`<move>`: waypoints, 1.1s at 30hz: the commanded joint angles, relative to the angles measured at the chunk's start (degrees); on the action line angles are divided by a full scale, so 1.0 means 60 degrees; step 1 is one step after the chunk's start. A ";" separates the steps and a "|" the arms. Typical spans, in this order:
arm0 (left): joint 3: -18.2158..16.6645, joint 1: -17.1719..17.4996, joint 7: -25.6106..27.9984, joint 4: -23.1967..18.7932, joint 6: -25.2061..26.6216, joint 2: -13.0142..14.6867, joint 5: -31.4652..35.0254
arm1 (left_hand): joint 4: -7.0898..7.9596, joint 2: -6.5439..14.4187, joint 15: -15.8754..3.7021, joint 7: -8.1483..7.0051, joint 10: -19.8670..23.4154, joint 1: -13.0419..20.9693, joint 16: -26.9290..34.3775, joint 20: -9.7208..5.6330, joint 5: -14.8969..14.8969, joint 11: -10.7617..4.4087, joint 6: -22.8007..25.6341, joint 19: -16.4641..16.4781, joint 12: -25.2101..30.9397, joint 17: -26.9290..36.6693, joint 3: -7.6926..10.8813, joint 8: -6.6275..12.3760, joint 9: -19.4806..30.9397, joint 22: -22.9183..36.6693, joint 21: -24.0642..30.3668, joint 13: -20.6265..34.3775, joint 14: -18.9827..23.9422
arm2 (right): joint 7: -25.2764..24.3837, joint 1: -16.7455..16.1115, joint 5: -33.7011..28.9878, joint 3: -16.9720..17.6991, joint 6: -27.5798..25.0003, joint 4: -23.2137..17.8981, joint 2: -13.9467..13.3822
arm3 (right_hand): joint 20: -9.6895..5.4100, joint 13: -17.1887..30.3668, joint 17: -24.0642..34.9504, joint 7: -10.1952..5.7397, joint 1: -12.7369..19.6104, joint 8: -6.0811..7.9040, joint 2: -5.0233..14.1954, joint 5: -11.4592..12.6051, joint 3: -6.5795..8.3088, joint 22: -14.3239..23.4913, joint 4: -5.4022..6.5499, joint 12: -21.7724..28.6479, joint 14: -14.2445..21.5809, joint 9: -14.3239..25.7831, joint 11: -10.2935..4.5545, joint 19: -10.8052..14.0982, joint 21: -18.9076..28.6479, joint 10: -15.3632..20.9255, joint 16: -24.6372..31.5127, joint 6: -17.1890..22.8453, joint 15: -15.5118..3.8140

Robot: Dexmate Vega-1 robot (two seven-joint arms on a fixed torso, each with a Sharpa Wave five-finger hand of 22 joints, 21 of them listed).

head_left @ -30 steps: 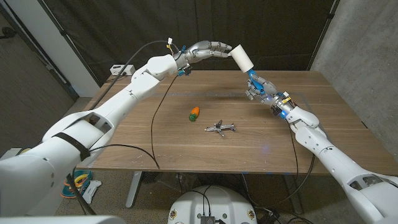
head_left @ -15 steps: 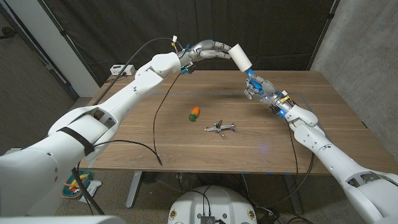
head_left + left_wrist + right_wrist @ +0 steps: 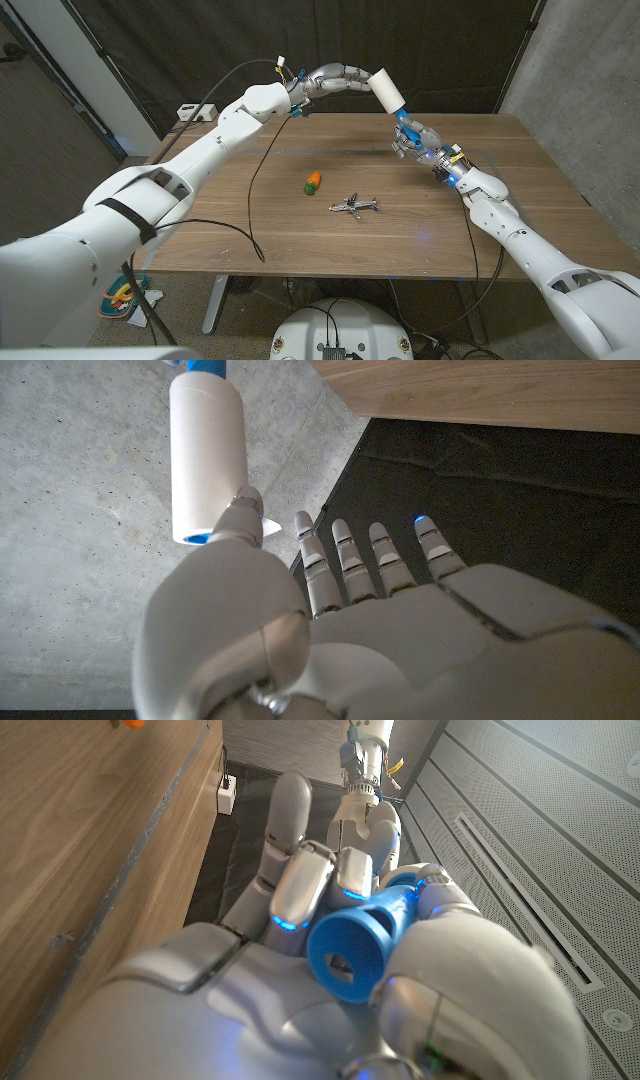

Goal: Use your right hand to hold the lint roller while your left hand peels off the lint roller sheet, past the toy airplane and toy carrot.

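Since a second ago the left arm has swung slightly inward, and the right hand has edged a little farther from the toy airplane; the roller has barely shifted.

Head view: the right hand [image 3: 413, 138] grips the blue handle of the lint roller [image 3: 387, 89], which is raised above the table's far edge, well beyond the toy airplane [image 3: 353, 206]. The left hand [image 3: 338, 78] reaches in with its fingertips at the roller's white sheet. The toy carrot [image 3: 313, 181] lies just beside the airplane, on the side away from the right arm.

Left wrist view: the left thumb [image 3: 240, 520] touches the roller's [image 3: 207, 450] free end; the other fingers are spread and apart from it. Whether any sheet edge is pinched I cannot tell.

Right wrist view: the right hand [image 3: 330, 970] is clenched around the blue handle [image 3: 362, 945].

The step in hand looks like finding the sheet's edge; the next move calls for pinching it and pulling away.
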 commanded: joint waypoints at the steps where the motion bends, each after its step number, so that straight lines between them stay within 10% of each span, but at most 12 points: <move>1: -0.0221 0.0079 -0.0438 0.0359 -0.0825 -0.0110 -0.0606 | -0.0016 0.0474 0.0117 0.0088 0.0087 0.0304 0.0002 0.0012 0.0114 0.0068 0.0332 0.0037 -0.0039 0.0061 0.0131 0.0020 0.0017 0.0013 0.0010 0.0036 0.0017 | 0.0060 0.0278 0.0078 0.0062 -0.0005 0.0594 0.0301 | -0.0237 0.0018 0.0007 0.0623 -0.0323 0.0104 0.0365 -0.0019 0.2280 0.0003 0.1776 0.1669 0.0021 0.0012 0.0067 0.0041 0.0063 0.0338 0.0058 0.1327 -0.0098; 17: -0.0453 0.0753 0.1571 -0.1026 0.0277 0.0238 0.0065 | 0.0103 0.1408 -0.0354 0.0332 0.1011 0.0500 0.0302 -0.0005 0.0185 -0.0169 0.0871 0.0777 0.0239 0.0131 0.0430 -0.0026 0.0004 0.0079 0.0376 0.0094 0.0889 | 0.0354 0.0317 0.0039 0.0066 0.0084 0.0650 0.0347 | -0.0244 0.0018 0.0008 0.0581 -0.0412 0.0198 0.0363 -0.0023 0.2319 0.0004 0.1759 0.1673 0.0031 -0.0039 0.0048 0.0056 0.0090 0.0355 0.0061 0.1288 -0.0099; 25: -0.0128 0.0215 0.0607 -0.0723 0.0350 0.0265 0.0084 | -0.0151 0.0213 -0.0072 0.0196 0.0380 0.0296 -0.0008 0.0013 0.0176 -0.0068 -0.0252 0.0466 -0.0115 0.0037 -0.0220 -0.0417 -0.0005 0.0094 0.0302 0.0136 0.0505 | 0.0197 0.0130 0.0066 0.0128 0.0128 0.0363 0.0298 | -0.0254 0.0018 0.0007 0.0589 -0.0447 0.0213 0.0365 -0.0023 0.2335 0.0003 0.1752 0.1673 0.0036 -0.0110 0.0037 0.0051 0.0096 0.0358 0.0061 0.1293 -0.0099; 33: -0.0007 -0.0210 -0.0442 0.0142 -0.0294 0.0029 -0.0267 | -0.0109 -0.0266 0.0145 0.0289 -0.0087 0.0187 -0.0186 0.0019 0.0356 0.0080 -0.0839 0.0222 -0.0334 0.0059 -0.0570 -0.0464 0.0010 0.0115 0.0221 0.0172 0.0163 | 0.0009 0.0070 0.0086 0.0184 0.0171 0.0408 0.0317 | -0.0248 0.0018 0.0007 0.0590 -0.0484 0.0240 0.0369 -0.0023 0.2354 0.0003 0.1742 0.1671 0.0036 -0.0175 0.0048 0.0041 0.0103 0.0351 0.0060 0.1298 -0.0098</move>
